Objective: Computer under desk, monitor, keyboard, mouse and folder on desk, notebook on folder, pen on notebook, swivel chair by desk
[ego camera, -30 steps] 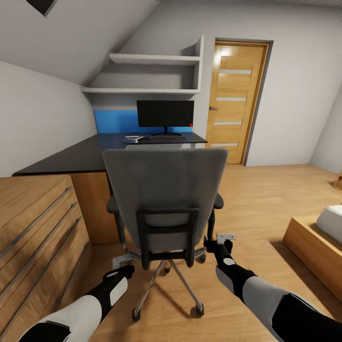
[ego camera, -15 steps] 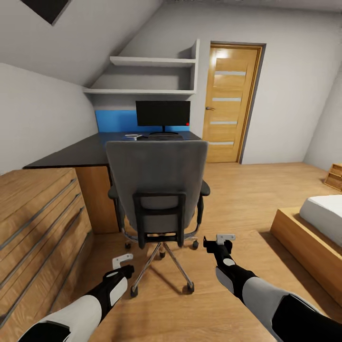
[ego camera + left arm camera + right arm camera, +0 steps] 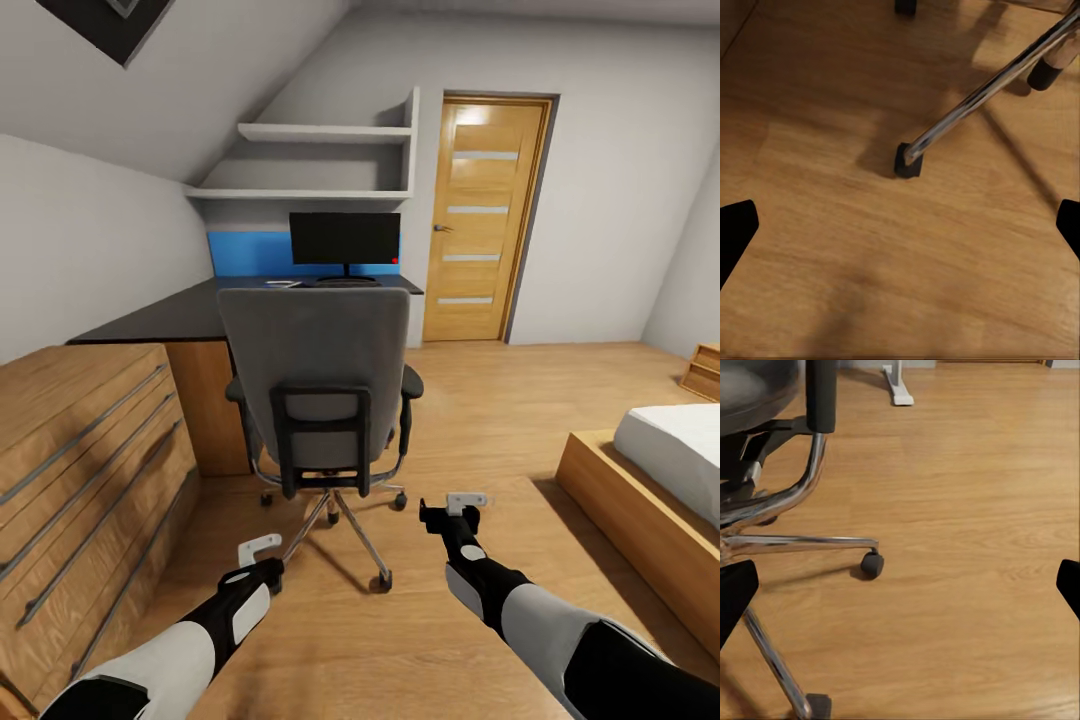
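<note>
Both claws hang low over the wooden floor [image 3: 470, 400], spread apart and gripping nothing. The left gripper [image 3: 258, 548] has its 2 fingers wide, and in the left wrist view the dark fingertips [image 3: 736, 229] sit at opposite edges of the frame with bare planks and 3 chair casters [image 3: 906, 161] between them. The right gripper [image 3: 466, 501] is likewise open; its wrist view looks across the floor at the chrome base and another caster [image 3: 872, 564].

Straight ahead of both claws stands the swivel chair [image 3: 318, 375], its grey backrest turned toward the robot, so the seat and whatever lies on it are hidden; I cannot tell whether the folder is there. The chair's base sits between the 2 arms, slightly nearer the left one, with neither claw touching it.

Beyond the chair lies the dark desk [image 3: 170, 322], running along the left wall toward the far corner. The monitor [image 3: 345, 239] stands upright at its far end, with a flat dark item at its foot, probably the keyboard [image 3: 342, 282], and a small pale object [image 3: 283, 284] beside it, too small to name.

The folder most likely lies forward and above claw height, behind the backrest, so reaching it calls for going round the chair's side or turning the chair.
</note>
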Robot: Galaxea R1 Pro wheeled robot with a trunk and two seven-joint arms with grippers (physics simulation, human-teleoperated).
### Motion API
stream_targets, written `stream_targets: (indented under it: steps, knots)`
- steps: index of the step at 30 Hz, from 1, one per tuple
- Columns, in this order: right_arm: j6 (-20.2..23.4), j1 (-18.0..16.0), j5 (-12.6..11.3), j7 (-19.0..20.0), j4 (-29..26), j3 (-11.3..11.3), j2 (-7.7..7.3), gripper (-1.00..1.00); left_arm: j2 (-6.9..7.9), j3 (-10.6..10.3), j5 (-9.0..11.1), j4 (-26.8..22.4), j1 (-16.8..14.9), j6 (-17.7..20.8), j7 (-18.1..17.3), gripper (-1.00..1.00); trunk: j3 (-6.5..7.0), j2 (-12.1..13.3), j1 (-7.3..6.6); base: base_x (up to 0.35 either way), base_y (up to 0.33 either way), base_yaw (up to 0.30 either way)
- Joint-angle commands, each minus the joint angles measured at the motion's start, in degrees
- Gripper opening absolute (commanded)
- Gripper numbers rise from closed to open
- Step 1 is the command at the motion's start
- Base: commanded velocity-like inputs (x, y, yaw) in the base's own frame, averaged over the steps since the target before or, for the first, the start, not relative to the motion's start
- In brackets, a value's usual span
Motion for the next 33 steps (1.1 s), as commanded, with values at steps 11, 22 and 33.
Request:
stream_targets:
  steps: [11,22,33]
  knots:
    - [-0.21,1.41,3.32,-0.49,-0.03,0.48,3.06,1.0,-1.58,-0.56,-1.15,1.65,-0.03,-2.44,0.33,1.0,-0.06,-0.02,-0.02,-0.02,0.002,0.048]
    - [-1.44,1.58,4.02,-0.5,0.0,0.4,3.11,1.0,-1.69,-0.56,-4.15,3.1,-0.03,-5.08,0.33,1.0,-0.06,-0.02,-0.02,-0.252,0.185,0.0]
    - [-3.74,1.59,4.11,-0.49,-0.4,0.26,3.09,1.0,-4.96,-1.34,-4.63,1.75,-0.03,-4.61,0.86,1.0,-0.06,-0.02,-0.02,-0.02,0.02,0.0]
